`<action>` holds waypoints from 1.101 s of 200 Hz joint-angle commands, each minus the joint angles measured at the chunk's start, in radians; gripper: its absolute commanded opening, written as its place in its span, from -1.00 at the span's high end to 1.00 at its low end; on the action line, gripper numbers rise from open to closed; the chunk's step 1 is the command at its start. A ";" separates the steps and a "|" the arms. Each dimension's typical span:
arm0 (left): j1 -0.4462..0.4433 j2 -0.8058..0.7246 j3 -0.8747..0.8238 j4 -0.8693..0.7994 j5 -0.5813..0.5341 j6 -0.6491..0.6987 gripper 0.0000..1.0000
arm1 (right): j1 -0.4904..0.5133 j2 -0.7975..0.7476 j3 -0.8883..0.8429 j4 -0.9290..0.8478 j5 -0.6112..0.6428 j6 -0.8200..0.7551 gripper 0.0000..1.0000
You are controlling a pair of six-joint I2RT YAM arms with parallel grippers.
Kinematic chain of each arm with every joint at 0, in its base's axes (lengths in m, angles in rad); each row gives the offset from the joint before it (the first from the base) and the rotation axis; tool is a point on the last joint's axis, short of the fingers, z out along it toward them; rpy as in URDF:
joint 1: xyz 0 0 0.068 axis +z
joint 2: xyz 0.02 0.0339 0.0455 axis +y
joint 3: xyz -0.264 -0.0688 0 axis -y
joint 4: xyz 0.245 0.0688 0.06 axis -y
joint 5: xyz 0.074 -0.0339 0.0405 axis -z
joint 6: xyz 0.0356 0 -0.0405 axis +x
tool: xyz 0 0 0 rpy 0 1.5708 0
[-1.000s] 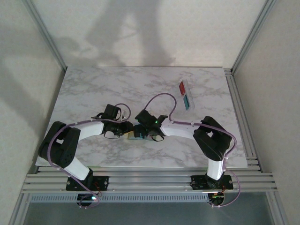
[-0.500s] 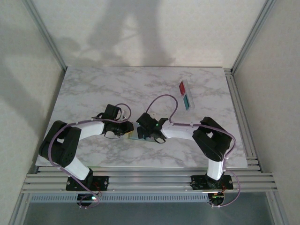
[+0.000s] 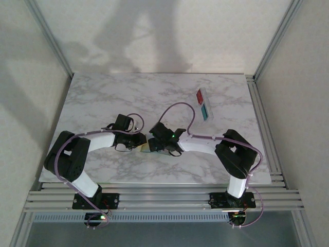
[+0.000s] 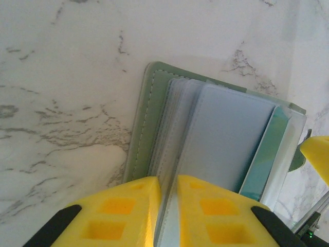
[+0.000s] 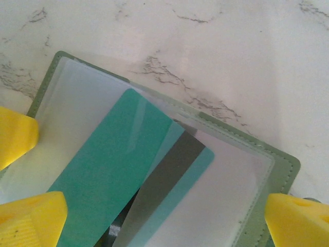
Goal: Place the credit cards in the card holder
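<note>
The card holder (image 5: 280, 172) lay open on the table (image 3: 103, 98), close to the middle of the front edge, right between the two grippers. The left gripper (image 4: 167, 188) was squeezed shut on one of the holder's clear pockets and pinned it there. The right gripper (image 5: 164, 221) had its fingers wide apart and gripped nothing. A teal card (image 5: 113, 170) lay between those fingers, touching neither, and its far end looked tucked under a clear pocket. A card with a dark stripe (image 5: 167, 172) peeked out from under it.

The big thing was this: the teal card sat straight ahead of the right gripper, and its long side pointed away from that gripper, toward the holder's far edge, only a little crooked. So I think the next push had to go along that long side, and the right arm was the nearer one for it.

A red card (image 3: 200, 96) and another teal card (image 3: 205, 110) waited near the right edge of the table, toward the back, well apart from both grippers.

Since a second before, the right gripper had slid a little away from the left one, and in the top view a pale corner of the holder showed where a teal patch had been. The left arm and the far cards had stayed put
</note>
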 commanded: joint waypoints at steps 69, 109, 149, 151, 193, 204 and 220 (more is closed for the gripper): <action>0.000 0.040 -0.019 -0.072 -0.027 -0.012 0.64 | 0.042 -0.148 -0.057 0.070 -0.180 0.080 -0.72; 0.000 0.037 -0.025 -0.057 0.002 -0.022 0.65 | 0.038 -0.066 -0.028 0.179 -0.231 0.128 -0.67; 0.000 0.028 -0.038 -0.053 0.003 -0.021 0.65 | 0.002 0.011 -0.022 0.256 -0.256 0.151 -0.66; 0.000 0.027 -0.037 -0.053 0.002 -0.020 0.65 | 0.000 0.014 -0.022 0.258 -0.256 0.150 -0.66; 0.000 0.023 -0.042 -0.059 -0.002 -0.013 0.64 | -0.015 0.060 -0.015 0.282 -0.289 0.120 -0.66; 0.000 0.022 -0.043 -0.064 -0.011 -0.008 0.64 | -0.015 0.066 -0.020 0.296 -0.305 0.105 -0.66; 0.000 0.021 -0.048 -0.059 -0.016 -0.010 0.65 | -0.016 0.073 -0.021 0.307 -0.338 0.066 -0.66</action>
